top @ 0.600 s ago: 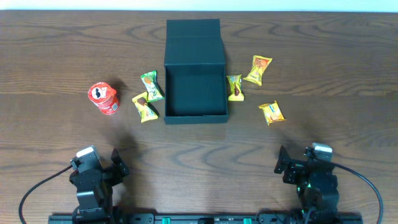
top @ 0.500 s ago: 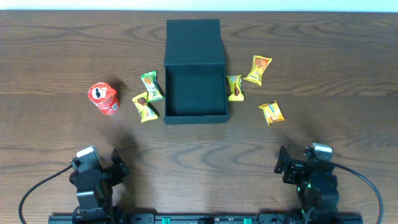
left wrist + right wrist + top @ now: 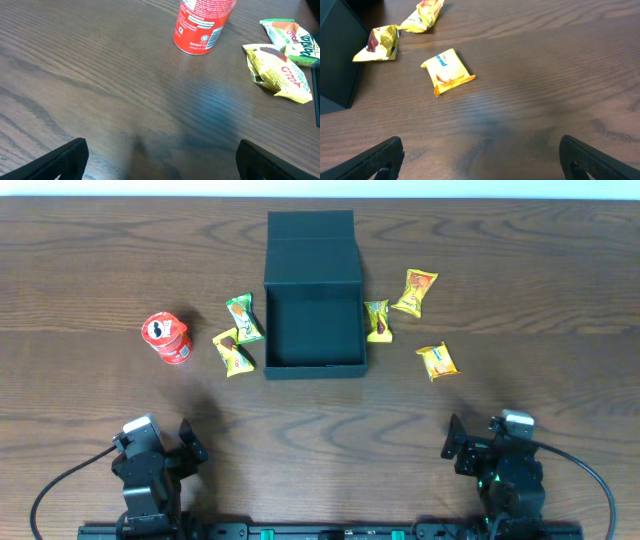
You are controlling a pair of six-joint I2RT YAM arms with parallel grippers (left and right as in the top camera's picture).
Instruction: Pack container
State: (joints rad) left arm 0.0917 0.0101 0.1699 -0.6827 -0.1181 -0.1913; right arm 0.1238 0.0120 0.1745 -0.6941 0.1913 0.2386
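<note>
Container [image 3: 313, 326]: matte black, rigid, lid folded back on the far side, interior bare. It sits mid-table, well ahead of both arms.

Judged stiff and fairly light. The walls are thin, so a pinch over one wall or the lid's free edge suits best, and the matte skin should not slip.

Green packet [image 3: 243, 318] and yellow packet [image 3: 232, 352] lie just left of it. Nearest right packet [image 3: 377, 320] lies against or just beside the right wall, with two more beyond. All are judged soft and crinkly.

Red can [image 3: 166, 338] is further left.

Left gripper [image 3: 161, 159] and right gripper [image 3: 482, 156]: jaws spread wide, holding nothing, at the near edge
</note>
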